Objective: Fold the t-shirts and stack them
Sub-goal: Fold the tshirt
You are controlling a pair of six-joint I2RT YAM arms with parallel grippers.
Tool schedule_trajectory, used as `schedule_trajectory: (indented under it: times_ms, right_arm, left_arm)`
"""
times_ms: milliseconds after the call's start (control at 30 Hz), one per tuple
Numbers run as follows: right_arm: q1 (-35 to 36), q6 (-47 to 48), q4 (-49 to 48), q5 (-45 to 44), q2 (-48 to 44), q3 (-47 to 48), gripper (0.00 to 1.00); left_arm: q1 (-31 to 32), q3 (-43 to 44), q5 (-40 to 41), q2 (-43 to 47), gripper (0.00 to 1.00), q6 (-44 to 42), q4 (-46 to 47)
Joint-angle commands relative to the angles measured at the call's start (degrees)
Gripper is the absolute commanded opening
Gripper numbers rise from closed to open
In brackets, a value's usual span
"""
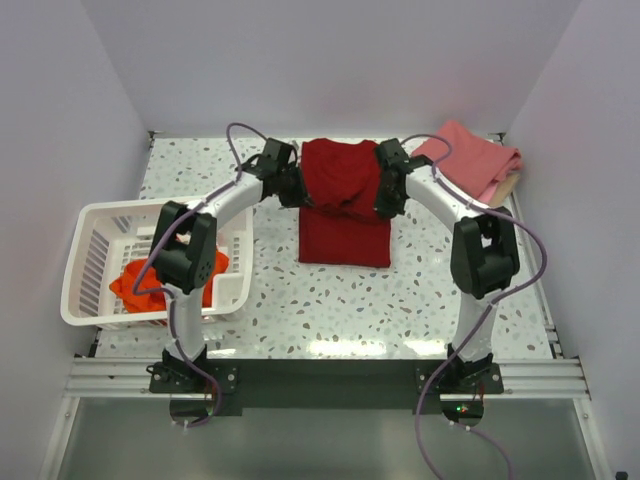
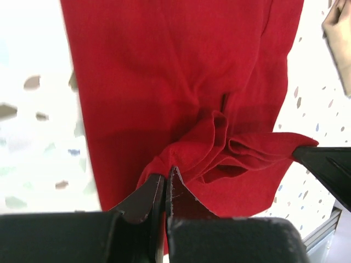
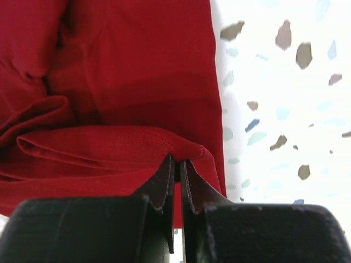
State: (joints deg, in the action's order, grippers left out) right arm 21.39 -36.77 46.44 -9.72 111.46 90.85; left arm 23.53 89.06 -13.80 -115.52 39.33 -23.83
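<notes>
basket: white slotted plastic basket [image 1: 85,262], near left, holds crumpled orange-red cloth shirt [image 1: 130,287] | centre: dark crimson cloth t-shirt [image 1: 345,215], far part lifted | left gripper [image 2: 166,183], right gripper [image 3: 177,167]: each clamped on its edge | far right: folded pink shirt [image 1: 468,160]

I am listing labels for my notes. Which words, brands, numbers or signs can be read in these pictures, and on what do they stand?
There are none: no text shows on the dark crimson cloth t-shirt, the folded pink t-shirt or the white slotted plastic basket.

White arms [image 1: 186,320], black joints [image 1: 485,255], purple cables [image 1: 544,262]
</notes>
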Motion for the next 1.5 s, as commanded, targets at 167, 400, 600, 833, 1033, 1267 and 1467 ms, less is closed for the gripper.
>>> schedule_trajectory:
  times_ms: [167, 400, 600, 833, 1033, 1267, 1467]
  right_arm:
    - [-2.93, 3.2, 3.3, 1.89, 8.15, 12.4, 0.0]
    - [-4.51, 4.43, 7.7, 1.72, 12.2, 22.96, 0.54]
    - [-5.39, 5.92, 7.44, 1.89, 7.11, 20.43, 0.73]
    - [-5.39, 5.75, 1.92, 7.68, -3.25, 2.35, 0.73]
    - [-5.3, 3.38, -3.18, 11.38, -9.5, -9.01, 0.73]
    - [-5.22, 1.79, -6.71, 13.41, -13.46, -19.65, 0.7]
    - [-5.13, 1.53, -8.55, 14.81, -12.94, -21.41, 0.63]
  left_arm:
    - [-2.43, 13.77, -2.55, -9.1, 0.0, -3.03, -5.07]
    - [-3.49, 18.6, 1.84, -8.94, 0.59, -2.07, -7.1]
    - [-3.32, 14.84, 4.57, -3.49, 0.82, -4.7, -6.49]
    - [-0.59, -0.52, 5.7, 4.77, 0.84, -9.0, -3.59]
    - [2.13, -10.99, 6.42, 9.96, 0.82, -7.96, -1.13]
    - [5.47, -17.16, 8.53, 12.43, 0.77, -6.81, -0.33]
    - [5.83, -19.27, 11.43, 13.04, 0.7, -6.46, -1.04]
